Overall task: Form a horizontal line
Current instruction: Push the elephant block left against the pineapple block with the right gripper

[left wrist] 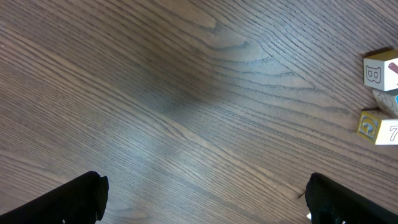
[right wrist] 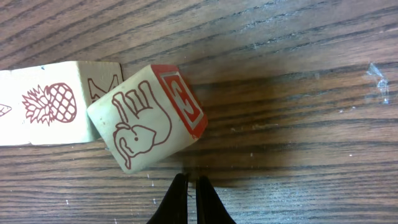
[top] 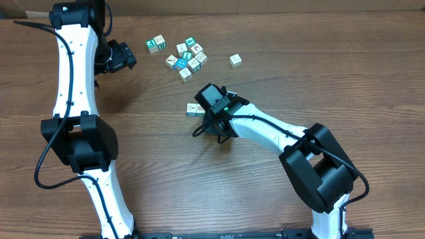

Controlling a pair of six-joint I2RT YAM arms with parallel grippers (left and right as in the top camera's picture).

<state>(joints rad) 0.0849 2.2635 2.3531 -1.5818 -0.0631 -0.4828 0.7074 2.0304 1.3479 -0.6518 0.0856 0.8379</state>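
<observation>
Just left of the frame's centre in the overhead view sits the horizontal line, a short row of cubes on the wooden table. It lies half under the nose of the right arm.

The right wrist view shows why that arm is there. The pineapple cube sits square at the left of the frame, with a further cube cut off by the left edge. The elephant cube leans against it at a skew, one corner touching and its red-edged face turned toward the upper right.

The right gripper is pinched tight with nothing between its fingers, and its tip is just under the skewed cube. I can't tell whether it touches. To my eye the fingers are pressed together to act as a single prod, good for nudging that cube round until it lines up with its neighbours.

In the upper left of the overhead view, the left gripper is spread wide and holds nothing, with bare wood beneath it. Three cubes peek in at the right edge of its view. They probably belong to the loose bunch in the upper middle, so it looks placed to fetch the next one.
</observation>
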